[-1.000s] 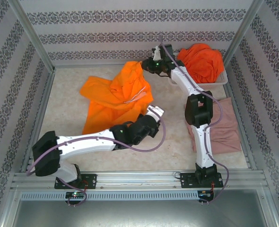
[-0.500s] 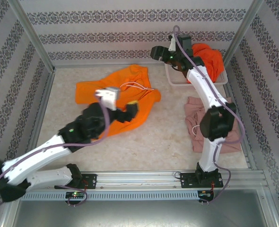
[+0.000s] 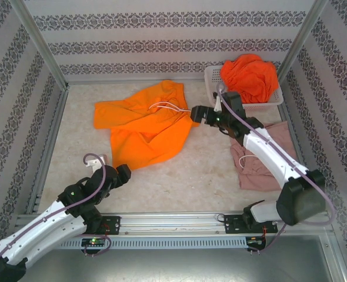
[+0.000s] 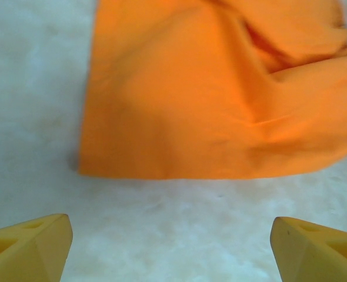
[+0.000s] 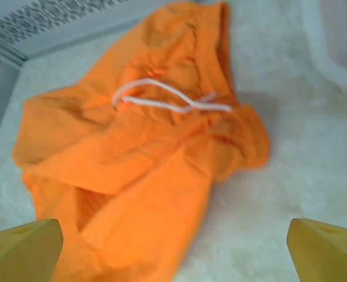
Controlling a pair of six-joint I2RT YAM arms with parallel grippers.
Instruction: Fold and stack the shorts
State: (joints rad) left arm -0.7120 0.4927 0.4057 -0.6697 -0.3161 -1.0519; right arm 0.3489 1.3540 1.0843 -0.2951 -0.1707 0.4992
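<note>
One pair of bright orange shorts (image 3: 144,126) lies spread loosely on the table, its white drawstring (image 3: 169,106) on top near the gathered waist. My left gripper (image 3: 119,171) is open, low over the table just short of the leg hem (image 4: 214,100), with nothing between its fingers (image 4: 26,247). My right gripper (image 3: 194,113) is open beside the waist's right edge, looking over the shorts (image 5: 144,158) and the drawstring (image 5: 167,100). Dusty pink shorts (image 3: 279,167) lie at the right, partly under my right arm. More orange shorts (image 3: 250,76) are heaped in the basket.
The white mesh basket (image 3: 212,88) stands at the back right; its rim (image 5: 332,41) shows in the right wrist view. Metal frame posts and patterned walls close in the table on three sides. Bare table (image 3: 191,170) lies between the orange and pink shorts.
Both grippers opened and let go of the orange shorts, which dropped from a raised bunch to lie spread out. The left arm drew back to the near left; the right moved beside the waist.
</note>
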